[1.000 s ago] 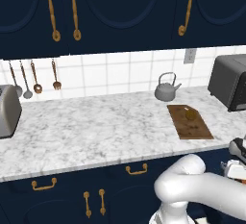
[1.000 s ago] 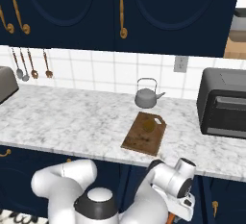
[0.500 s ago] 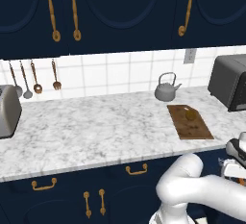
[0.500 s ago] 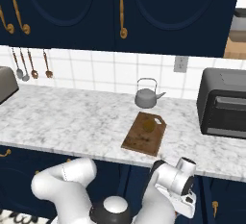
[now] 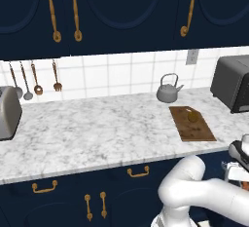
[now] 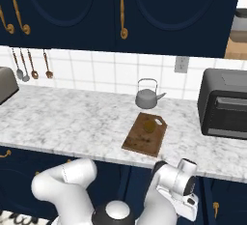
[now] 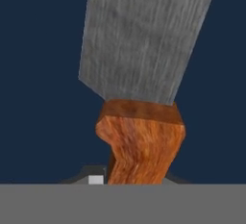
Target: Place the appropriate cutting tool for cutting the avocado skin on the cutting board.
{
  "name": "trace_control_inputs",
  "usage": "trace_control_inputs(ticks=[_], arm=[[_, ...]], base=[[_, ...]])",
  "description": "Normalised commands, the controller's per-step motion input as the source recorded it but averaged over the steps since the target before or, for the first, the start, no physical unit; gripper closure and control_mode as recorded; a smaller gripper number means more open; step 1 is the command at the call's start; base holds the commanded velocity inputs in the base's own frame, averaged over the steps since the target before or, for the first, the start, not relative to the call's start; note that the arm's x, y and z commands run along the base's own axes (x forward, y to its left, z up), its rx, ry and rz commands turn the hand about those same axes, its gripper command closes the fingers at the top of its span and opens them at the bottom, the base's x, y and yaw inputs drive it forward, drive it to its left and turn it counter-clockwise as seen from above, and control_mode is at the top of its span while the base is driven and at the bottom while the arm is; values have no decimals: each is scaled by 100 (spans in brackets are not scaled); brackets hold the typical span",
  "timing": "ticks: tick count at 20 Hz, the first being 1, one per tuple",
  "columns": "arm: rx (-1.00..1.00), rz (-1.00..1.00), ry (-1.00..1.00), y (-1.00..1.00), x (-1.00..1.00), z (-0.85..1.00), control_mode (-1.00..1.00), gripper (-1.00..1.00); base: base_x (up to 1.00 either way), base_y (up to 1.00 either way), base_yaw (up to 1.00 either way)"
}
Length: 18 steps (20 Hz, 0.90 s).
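Wood-handled and grey-bladed, a broad steel knife [image 7: 144, 64] was seen in the hand view against dark blue, its reddish handle gripped between the gripper [image 6: 185, 204] jaws, low before the cabinets. On the white marble counter [image 5: 92, 128], the flat brown wooden cutting board [image 5: 192, 123] lay at four o'clock from the grey kettle [image 5: 168, 88]. The small olive-brown avocado [image 5: 193, 116] rested on the board's far half. Carrying was judged in hand; next, the knife needed lifting above the counter edge and laying on bare board, clear of the avocado.

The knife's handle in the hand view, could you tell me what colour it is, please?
Reddish-brown wood grain on the knife's handle; the hand view shows it best.
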Motion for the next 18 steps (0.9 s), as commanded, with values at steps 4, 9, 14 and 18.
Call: trace_control_inputs(ticks=[4, 9, 14, 18], arm=[[0, -9, 7, 13, -54, 55, -100, 100], [0, -8, 7, 29, -53, 95, -100, 100], [0, -11, 8, 41, -36, 99, -100, 100], [-1, -20, 0, 24, -2, 100, -100, 100]], base=[[0, 0, 0], [0, 0, 0], [0, 0, 0], [0, 0, 0]])
